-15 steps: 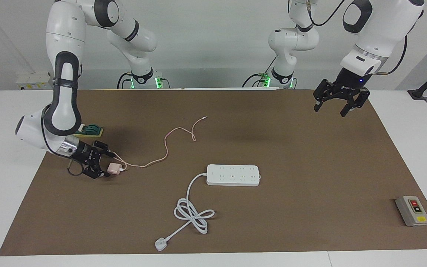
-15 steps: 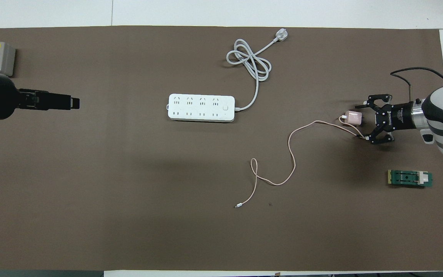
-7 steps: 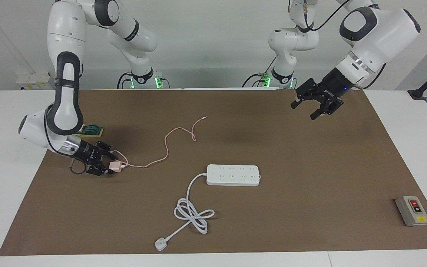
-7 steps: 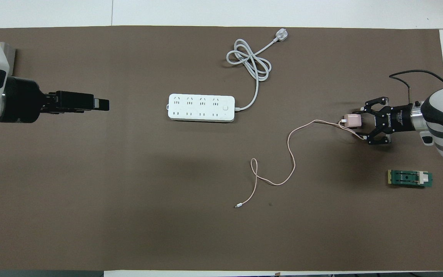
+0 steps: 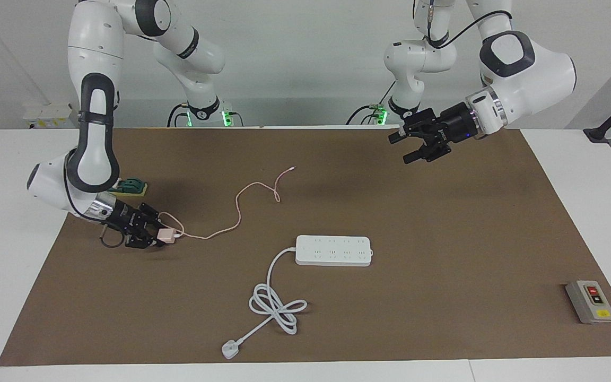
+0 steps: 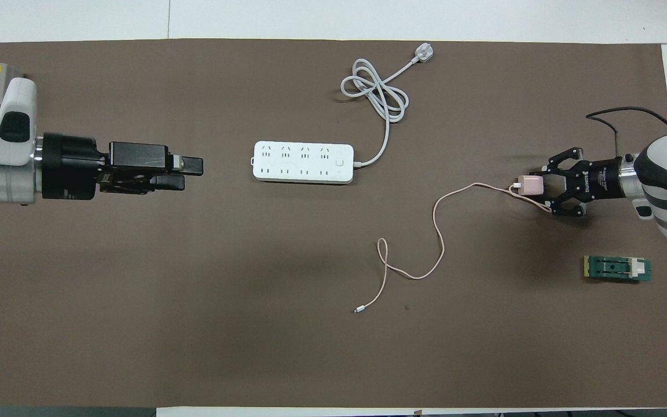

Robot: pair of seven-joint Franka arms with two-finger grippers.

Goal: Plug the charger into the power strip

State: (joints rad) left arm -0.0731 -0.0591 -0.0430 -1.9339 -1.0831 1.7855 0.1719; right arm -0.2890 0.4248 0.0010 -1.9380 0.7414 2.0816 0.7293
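One charger (image 5: 166,236) and one power strip (image 5: 333,250) lay on the counter (image 5: 443,223); the right end effector (image 5: 153,237) gripped the charger, while the left end effector (image 5: 413,147) hung wide.

Right hand (image 5: 158,236) clamps the charger (image 5: 166,236) — left hand (image 5: 409,147) aloft, open.

right pincer (image 5: 158,237) low and clamped shut; left pincer (image 5: 410,146) raised, spread wide.
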